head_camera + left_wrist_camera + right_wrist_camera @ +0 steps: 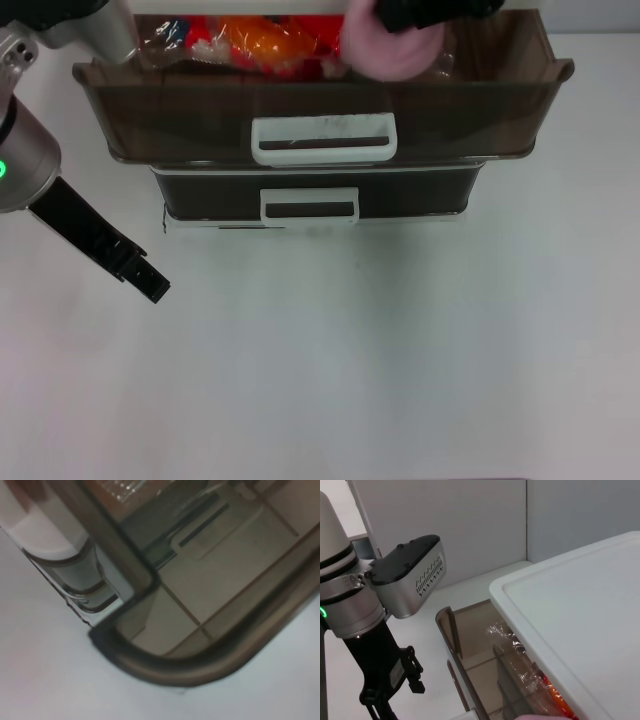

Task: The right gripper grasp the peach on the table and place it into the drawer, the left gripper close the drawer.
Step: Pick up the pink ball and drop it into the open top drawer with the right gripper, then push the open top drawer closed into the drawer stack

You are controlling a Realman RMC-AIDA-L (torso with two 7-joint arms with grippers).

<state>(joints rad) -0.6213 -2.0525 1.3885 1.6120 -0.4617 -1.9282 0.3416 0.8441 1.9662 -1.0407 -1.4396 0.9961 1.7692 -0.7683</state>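
At the top centre of the head view, the right gripper [425,12] is clenched on the peach [392,48], holding the pink fruit over the middle-right of the open drawer [320,115]. The peach sits just above the drawer's front rim, beside red and orange packets [250,42] that fill the drawer's left half; the far right end shows bare floor. The drawer is pulled well out, its front wall overhanging the lower drawer [310,195] and its white loop handle [323,138] facing the lower frame. At the left edge of the head view, the left gripper [150,283] hangs over the table [400,350], down and left of the drawer's front corner and apart from it; whether its fingers are parted cannot be told. Broad bare tabletop runs across the lower frame, in front of the handle. The left wrist view shows a rounded drawer corner [165,665] close up, with white table beyond its edge.
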